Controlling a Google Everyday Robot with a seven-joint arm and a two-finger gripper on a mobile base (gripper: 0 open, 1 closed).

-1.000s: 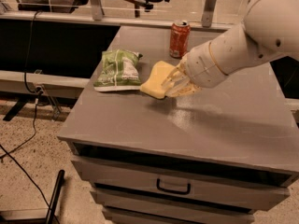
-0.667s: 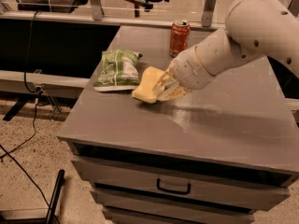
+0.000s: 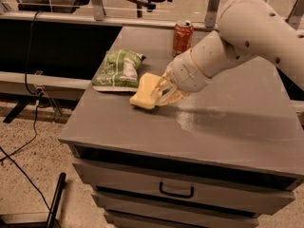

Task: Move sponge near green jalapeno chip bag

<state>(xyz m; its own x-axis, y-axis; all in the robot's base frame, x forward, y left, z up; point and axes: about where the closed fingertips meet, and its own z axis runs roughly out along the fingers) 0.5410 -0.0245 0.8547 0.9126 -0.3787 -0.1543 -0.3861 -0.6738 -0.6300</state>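
The pale yellow sponge (image 3: 144,91) rests low on the grey cabinet top (image 3: 213,122), just right of the green jalapeno chip bag (image 3: 117,71). The bag lies flat near the left edge, its white bottom edge toward the front. My gripper (image 3: 161,91) comes in from the right on a white arm and its cream fingers are closed around the sponge's right side. The sponge's left end sits a short gap from the bag.
An orange-red soda can (image 3: 182,38) stands upright at the back of the cabinet top, behind my arm. Drawers (image 3: 176,190) are below the front edge. Black cables (image 3: 33,122) and a floor lie to the left.
My gripper has carried the sponge down and to the left, closer to the chip bag and lower toward the cabinet top.
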